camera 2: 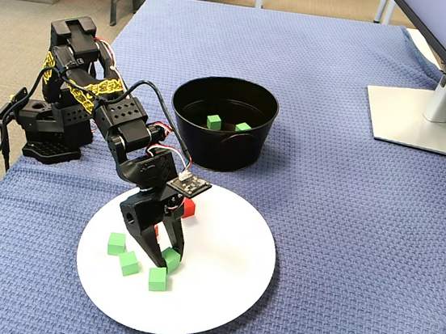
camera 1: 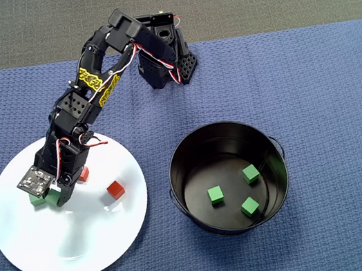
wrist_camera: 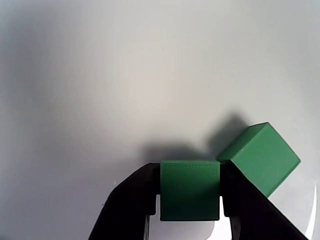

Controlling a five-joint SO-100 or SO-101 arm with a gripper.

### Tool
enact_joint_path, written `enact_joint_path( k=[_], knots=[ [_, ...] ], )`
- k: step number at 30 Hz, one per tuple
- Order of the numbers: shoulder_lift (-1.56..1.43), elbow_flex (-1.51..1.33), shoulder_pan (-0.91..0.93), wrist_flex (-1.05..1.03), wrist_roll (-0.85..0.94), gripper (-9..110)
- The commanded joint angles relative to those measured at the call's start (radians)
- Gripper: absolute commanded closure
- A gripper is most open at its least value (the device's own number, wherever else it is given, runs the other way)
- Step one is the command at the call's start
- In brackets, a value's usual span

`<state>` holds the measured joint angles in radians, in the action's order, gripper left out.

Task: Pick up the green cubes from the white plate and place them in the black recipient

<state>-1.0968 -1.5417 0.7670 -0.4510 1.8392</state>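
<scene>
Gripper [wrist_camera: 190, 192] down on the white plate [camera 2: 223, 297], fingers pressed against both sides of a green cube [wrist_camera: 190, 190], cube wedged squarely between them in the wrist view. Second green cube [wrist_camera: 260, 157] just beside the right finger in that view, turned at an angle, flat on the plate. In the fixed view, same gripper [camera 2: 164, 262] near the plate's left half, with three loose green cubes close by: one [camera 2: 117, 244], another [camera 2: 128, 264], a third [camera 2: 158, 279] right below the fingertips. One red cube [camera 1: 115, 190] clear on the plate in the overhead view, another [camera 1: 84, 173] partly under the arm. Black bucket [camera 1: 191, 155] off to the right there, apart from the plate, on blue cloth [camera 1: 326, 82], with three green cubes [camera 1: 215, 195] on its shiny bottom.
</scene>
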Motion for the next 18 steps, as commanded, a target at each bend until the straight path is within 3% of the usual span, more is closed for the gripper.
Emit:
enact_joint_path(
  k=[1,7,18],
  knots=[
    [-0.025,0.028,-0.002,0.032,-0.046,101],
    [-0.189,-0.083,-0.025,0.006,-0.167,101],
    [-0.730,-0.244,-0.170,-0.270,-0.621,101]
  ],
)
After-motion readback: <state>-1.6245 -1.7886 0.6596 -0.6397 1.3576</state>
